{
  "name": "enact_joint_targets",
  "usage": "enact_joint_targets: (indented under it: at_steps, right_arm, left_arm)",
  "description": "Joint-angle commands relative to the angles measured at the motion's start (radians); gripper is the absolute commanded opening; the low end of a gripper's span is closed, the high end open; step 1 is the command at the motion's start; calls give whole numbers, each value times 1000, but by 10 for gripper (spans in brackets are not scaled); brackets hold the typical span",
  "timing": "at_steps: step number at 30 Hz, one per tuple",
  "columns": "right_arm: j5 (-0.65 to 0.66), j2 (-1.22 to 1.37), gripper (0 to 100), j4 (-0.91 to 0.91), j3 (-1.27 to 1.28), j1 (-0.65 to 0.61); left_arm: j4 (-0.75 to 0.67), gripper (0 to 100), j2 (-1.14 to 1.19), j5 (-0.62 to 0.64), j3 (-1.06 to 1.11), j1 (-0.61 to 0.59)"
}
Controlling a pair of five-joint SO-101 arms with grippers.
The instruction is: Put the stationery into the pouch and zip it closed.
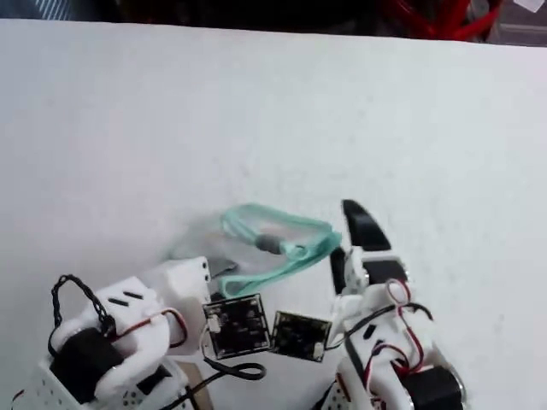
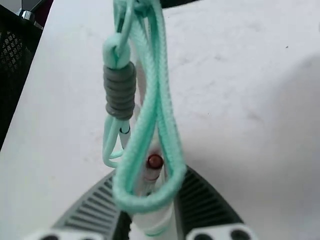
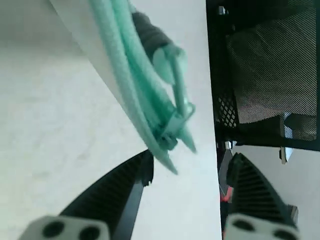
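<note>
L gripper [image 2: 150, 176] pinches clear plastic pouch w/ mint-green zip [image 2: 160, 100]; R gripper [image 3: 192, 157] spread, zip slider [image 3: 171, 127] just ahead: close squarely, pull straight.

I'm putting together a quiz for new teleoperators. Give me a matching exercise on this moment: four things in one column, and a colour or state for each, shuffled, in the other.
Column one:
1. pouch
2. ribbed bead on the zip pull
3. left gripper
4. right gripper

Column two:
A. open, at the pouch's zip end
B. grey
C. shut on the pouch's other end
D. mint green

Pairs: 1-D, 2-B, 3-C, 4-A
</note>
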Motion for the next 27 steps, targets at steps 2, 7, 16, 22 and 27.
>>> enact_joint_targets:
  at_steps: [2,7,16,22,27]
  right_arm:
    - [-18,140,214,-65,-34,-33]
    - [-15,262,159,-74,-80,-33]
    - [-20,213,19,90,-239,-124]
    - [-141,202,19,160,-318,-193]
    - [-267,209,19,239,-422,-309]
  left_arm:
    - [5,23,5,-12,-5,-8]
    - [-3,23,5,-14,-5,-12]
    - [-114,23,5,-15,84,-19]
    - [-229,28,5,-8,150,-117]
    - [-238,28,2,-8,149,-156]
